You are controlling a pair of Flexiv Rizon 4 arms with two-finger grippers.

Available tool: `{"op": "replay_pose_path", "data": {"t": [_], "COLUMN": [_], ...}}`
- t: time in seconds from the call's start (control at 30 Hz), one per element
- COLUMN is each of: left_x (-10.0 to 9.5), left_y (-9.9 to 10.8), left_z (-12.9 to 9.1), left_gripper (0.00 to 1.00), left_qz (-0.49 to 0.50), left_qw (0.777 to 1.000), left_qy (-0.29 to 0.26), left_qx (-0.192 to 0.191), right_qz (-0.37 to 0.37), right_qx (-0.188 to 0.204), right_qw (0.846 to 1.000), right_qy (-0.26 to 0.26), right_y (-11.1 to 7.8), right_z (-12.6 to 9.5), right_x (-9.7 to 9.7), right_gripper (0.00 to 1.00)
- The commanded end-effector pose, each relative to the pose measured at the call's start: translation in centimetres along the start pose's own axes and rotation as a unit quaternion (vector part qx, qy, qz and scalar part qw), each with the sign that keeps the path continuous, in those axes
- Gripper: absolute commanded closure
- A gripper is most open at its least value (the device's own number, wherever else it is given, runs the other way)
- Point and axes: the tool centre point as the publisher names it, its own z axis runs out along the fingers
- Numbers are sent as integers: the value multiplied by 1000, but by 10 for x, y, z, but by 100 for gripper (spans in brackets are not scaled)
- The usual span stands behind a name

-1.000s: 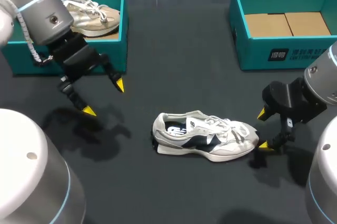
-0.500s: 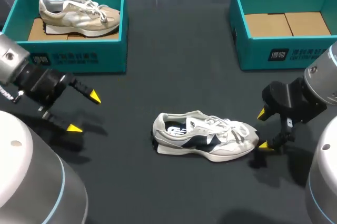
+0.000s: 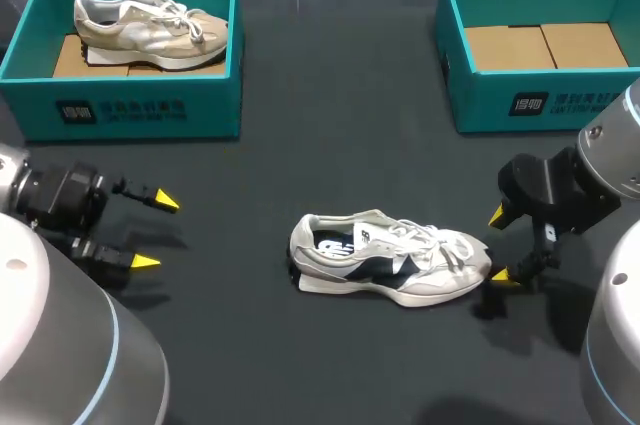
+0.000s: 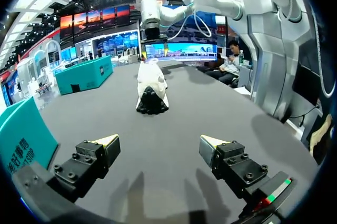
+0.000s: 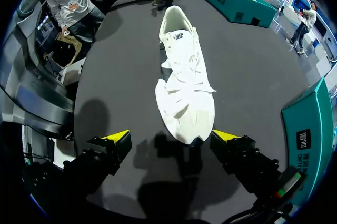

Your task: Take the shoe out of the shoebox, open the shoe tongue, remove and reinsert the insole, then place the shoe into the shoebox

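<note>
A white and navy shoe [image 3: 390, 263] stands on its sole in the middle of the dark table, toe toward my right arm. My right gripper [image 3: 500, 245] stands open just off the toe. In the right wrist view the shoe's toe [image 5: 184, 124] sits right ahead of that gripper [image 5: 171, 137], between its spread fingers without touching them. My left gripper [image 3: 155, 232] is open and empty at the table's left, well apart from the shoe's heel. The left wrist view has the shoe [image 4: 151, 87] far ahead of the open gripper [image 4: 158, 142].
A teal shoebox [image 3: 140, 110] at the back left holds a beige shoe [image 3: 150, 27]. A second teal shoebox [image 3: 540, 100] at the back right shows only a cardboard floor. Bare dark tabletop lies between the boxes and around the shoe.
My left arm has swung away from the left shoebox's front toward the near left of the table, its fingers now pointing at the shoe. The right arm and shoe have not moved.
</note>
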Motion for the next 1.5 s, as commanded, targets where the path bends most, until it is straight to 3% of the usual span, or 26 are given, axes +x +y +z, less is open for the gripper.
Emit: {"op": "replay_pose_path", "data": {"t": [0.03,0.57,1.5], "left_x": [3,0,-6], "left_y": [5,11,-16], "left_z": [6,19,101], "left_gripper": [0,0,0], "left_qz": [-3,-43,-74], "left_qw": [1000,998,995], "left_qy": [-15,1,6], "left_qx": [6,36,70], "right_qz": [0,0,0], "right_qx": [1,1,1], "right_qw": [1000,1000,1000], "right_qy": [-2,-2,-2], "right_y": [0,0,0], "right_z": [0,0,0], "right_x": [2,2,2], "right_gripper": [0,0,0]}}
